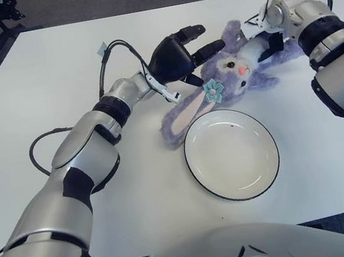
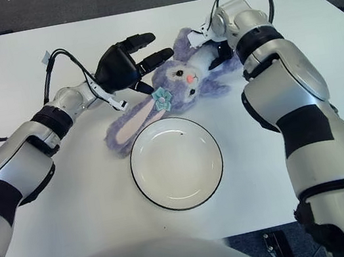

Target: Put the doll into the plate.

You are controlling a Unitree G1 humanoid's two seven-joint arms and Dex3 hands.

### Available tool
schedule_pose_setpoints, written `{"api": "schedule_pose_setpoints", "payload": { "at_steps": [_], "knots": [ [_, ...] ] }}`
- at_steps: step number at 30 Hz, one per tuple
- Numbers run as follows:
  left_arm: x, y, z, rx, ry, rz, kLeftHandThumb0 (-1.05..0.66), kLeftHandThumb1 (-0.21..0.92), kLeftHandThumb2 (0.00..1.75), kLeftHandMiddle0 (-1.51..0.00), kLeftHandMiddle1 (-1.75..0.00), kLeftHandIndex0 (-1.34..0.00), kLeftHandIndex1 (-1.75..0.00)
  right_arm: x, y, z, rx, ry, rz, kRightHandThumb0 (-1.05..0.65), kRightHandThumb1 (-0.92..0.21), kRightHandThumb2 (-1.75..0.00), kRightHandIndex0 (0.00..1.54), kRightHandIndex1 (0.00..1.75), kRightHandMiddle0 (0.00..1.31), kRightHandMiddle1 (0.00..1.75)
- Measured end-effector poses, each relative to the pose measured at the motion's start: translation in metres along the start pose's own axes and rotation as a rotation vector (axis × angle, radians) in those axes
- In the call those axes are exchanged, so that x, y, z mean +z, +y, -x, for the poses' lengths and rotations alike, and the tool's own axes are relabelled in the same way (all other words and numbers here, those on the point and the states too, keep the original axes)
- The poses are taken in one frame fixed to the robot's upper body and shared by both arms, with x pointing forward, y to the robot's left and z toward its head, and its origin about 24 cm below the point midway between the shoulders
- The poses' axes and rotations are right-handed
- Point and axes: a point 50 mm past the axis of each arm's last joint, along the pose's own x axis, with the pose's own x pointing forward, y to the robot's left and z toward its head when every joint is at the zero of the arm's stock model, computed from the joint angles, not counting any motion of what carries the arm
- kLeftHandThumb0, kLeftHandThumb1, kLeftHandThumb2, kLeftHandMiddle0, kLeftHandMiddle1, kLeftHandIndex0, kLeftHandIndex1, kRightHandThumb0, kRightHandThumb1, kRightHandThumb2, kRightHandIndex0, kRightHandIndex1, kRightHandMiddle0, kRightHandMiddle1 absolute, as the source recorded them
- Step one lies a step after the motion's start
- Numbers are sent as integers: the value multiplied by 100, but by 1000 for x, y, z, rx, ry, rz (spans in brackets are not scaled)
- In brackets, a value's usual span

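Bright, even light; soft shadows.

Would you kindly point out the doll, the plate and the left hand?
doll (image 1: 236, 68): left eye view, on its face.
plate (image 1: 231, 153): left eye view, bare centre.
left hand (image 1: 173, 58): left eye view, black palm.
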Motion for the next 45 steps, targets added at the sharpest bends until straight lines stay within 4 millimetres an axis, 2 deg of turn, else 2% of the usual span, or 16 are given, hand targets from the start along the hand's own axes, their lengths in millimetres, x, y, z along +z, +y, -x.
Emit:
{"api": "schedule_pose_setpoints", "payload": {
  "at_steps": [3, 5, 19, 27, 28, 29, 30, 32, 33, 37, 41, 42, 43, 44, 45],
  "knots": [
    [1, 3, -3, 57, 17, -11, -43, 92, 39, -85, -3, -71, -14, 0, -1, 1, 17, 1, 16, -1, -83, -49, 37, 155, 37, 150],
    [1, 4, -5, 82, 23, -15, -42, 92, 38, -85, -3, -71, -14, 1, -2, 3, 24, 2, 30, -1, -88, -41, 35, 154, 35, 150],
    [4, 6, -11, 117, 30, -5, -41, 92, 34, -82, -2, -70, -17, 1, -1, 3, 54, 8, 55, -1, -92, -36, 32, 154, 32, 151],
    [6, 6, -8, 111, 33, 0, -42, 92, 29, -78, -1, -68, -19, 0, 6, 1, 145, 21, 39, 0, -92, -36, 32, 154, 32, 150],
    [5, 6, -8, 109, 34, 0, -42, 92, 28, -78, -1, -68, -19, 0, 6, 1, 148, 21, 38, 13, -82, -54, 36, 159, 37, 113],
    [5, 6, -7, 107, 34, 0, -42, 92, 28, -78, -1, -67, -21, 0, 6, 1, 150, 23, 35, 19, -75, -65, 38, 162, 41, 95],
    [5, 6, -7, 106, 34, 0, -42, 92, 28, -78, -1, -66, -23, 0, 6, 1, 150, 30, 22, 27, -65, -82, 42, 167, 49, 67],
    [5, 6, -7, 104, 32, 1, -42, 92, 27, -79, -1, -64, -25, 0, 5, 1, 146, 43, -8, 36, -55, -99, 46, 171, 58, 35],
    [4, 6, -6, 104, 31, 1, -42, 92, 27, -79, -1, -64, -26, -1, 5, 0, 141, 49, -20, 37, -53, -101, 46, 172, 59, 30],
    [4, 6, -7, 99, 31, 1, -42, 92, 27, -79, -1, -60, -33, -1, 2, 0, 68, 33, -69, 37, -66, -71, 52, 153, 58, 8],
    [5, 6, -7, 97, 30, 2, -42, 92, 27, -79, -1, -59, -35, -1, 0, -1, 16, 12, -92, 37, -69, -64, 54, 149, 58, 4],
    [5, 6, -7, 97, 30, 3, -42, 92, 26, -78, -1, -56, -38, -1, 0, -1, 9, 9, -96, 4, -77, -56, 54, 112, 54, 3],
    [5, 6, -7, 96, 29, 4, -42, 92, 26, -78, 0, -55, -39, -1, -1, -1, -21, 3, -108, -18, -83, -51, 61, 77, 52, 2],
    [5, 6, -7, 95, 29, 5, -42, 92, 26, -77, 0, -54, -41, -2, -1, -2, -60, -4, -120, -32, -86, -47, 65, 51, 50, 1],
    [5, 6, -7, 94, 29, 7, -42, 92, 26, -77, 0, -54, -41, -2, -1, -3, -108, -8, -134, -37, -87, -46, 67, 42, 50, 1]
  ]
}}
